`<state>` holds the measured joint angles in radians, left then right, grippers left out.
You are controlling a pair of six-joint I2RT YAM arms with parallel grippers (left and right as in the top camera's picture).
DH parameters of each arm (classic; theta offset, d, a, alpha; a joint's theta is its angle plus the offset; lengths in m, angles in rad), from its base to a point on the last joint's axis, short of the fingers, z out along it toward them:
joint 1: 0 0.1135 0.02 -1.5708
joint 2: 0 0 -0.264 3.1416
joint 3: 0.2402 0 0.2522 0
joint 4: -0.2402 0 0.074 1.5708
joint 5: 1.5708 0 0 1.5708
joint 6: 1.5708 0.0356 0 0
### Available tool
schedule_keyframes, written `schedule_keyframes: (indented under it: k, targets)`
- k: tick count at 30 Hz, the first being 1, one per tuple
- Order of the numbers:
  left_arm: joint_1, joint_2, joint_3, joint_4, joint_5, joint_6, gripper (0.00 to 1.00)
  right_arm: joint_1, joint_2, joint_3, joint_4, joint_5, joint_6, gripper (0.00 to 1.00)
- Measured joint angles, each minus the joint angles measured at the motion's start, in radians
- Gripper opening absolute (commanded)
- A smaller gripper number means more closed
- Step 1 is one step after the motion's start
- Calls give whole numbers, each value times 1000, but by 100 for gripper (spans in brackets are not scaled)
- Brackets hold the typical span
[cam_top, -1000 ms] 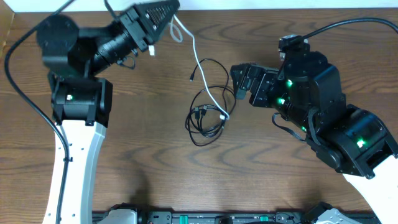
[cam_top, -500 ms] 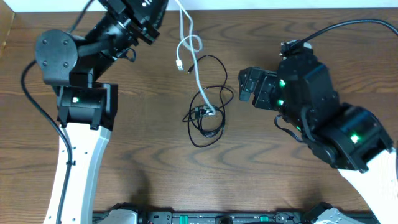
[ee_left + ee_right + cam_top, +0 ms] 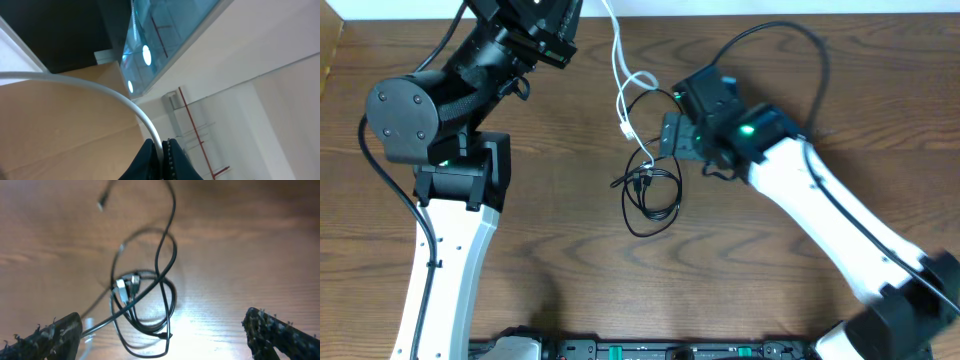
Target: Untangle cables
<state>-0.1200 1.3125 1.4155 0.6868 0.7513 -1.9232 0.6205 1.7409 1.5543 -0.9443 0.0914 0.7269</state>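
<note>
Wooden table (image 3: 550,260), two arms over it.

Left arm (image 3: 430,100) reaches up past the far edge of the table. Its wrist camera looks upward at wall and ceiling. Left gripper (image 3: 161,150): jaws pressed together, pinching the white cable (image 3: 619,55) between the tips. In the wrist view the cable arcs away from the tips toward the left.

From above, the white cable hangs down from the far edge toward the table's middle. It makes a small loop partway along and ends in a white plug (image 3: 623,128) just on the far side of the black coil.

Black cables (image 3: 640,181): loose overlapping loops lying flat near the middle of the table. Two metal plug ends (image 3: 125,287) sit close together inside the coil. One strand runs out toward the far edge to a small plug (image 3: 103,202). Whether white and black are crossed where they meet, cannot tell.

Right gripper (image 3: 665,138): above the far-right part of the coil, jaws spread wide, nothing between them. Its fingers (image 3: 50,335) stand well apart either side of the loops, not touching them.
</note>
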Motion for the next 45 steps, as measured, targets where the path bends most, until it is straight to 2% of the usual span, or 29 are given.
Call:
schedule_keyframes:
  k: [2,5,7,10,11,14,18,19,21,23,28,30,31,32,34,39,42,45]
  targets:
    - [0,0,0,-2,-18,-8,7,0,59,0,2,-48,-3,94]
    - [1,0,0,0,-43,-14,7,0,138,0,26,-111,-6,80]
    - [10,0,0,-1,-59,-14,8,1,175,0,36,-142,-14,79]
    - [48,0,0,-1,-80,-15,7,0,190,0,15,-156,-16,59]
    - [82,0,0,-2,-85,-16,8,0,190,0,1,-156,-21,49]
    - [151,0,0,-1,-97,-15,7,-2,190,0,-26,-152,-26,31]
    - [277,0,0,-8,-101,-17,7,-18,190,0,-66,-119,-30,32]
    - [315,0,0,-15,-100,-17,7,-25,190,0,-67,-114,-31,29]
    - [365,0,0,-35,-87,-18,7,-37,190,0,-63,-101,-32,13]
    - [381,0,0,-40,-67,-18,7,-44,190,0,-50,-95,-30,2]
    - [382,0,0,-49,-29,-23,7,-44,190,0,-20,-55,-10,2]
    - [382,0,0,-70,-19,-26,7,-44,190,0,-11,-34,5,14]
    - [382,0,0,-87,-15,-26,8,-44,190,0,-2,-32,6,11]
    - [382,0,0,-121,0,-29,7,-45,190,0,15,-41,-1,4]
    - [382,0,1,-176,13,-16,7,-45,190,0,53,-96,-37,1]
    - [392,-3,7,-498,16,32,8,-37,190,0,92,-257,-159,2]
    - [422,-3,8,-745,-4,43,7,-20,190,0,90,-283,-204,1]
    - [441,-2,6,-899,-5,47,7,-1,190,0,96,-291,-225,1]
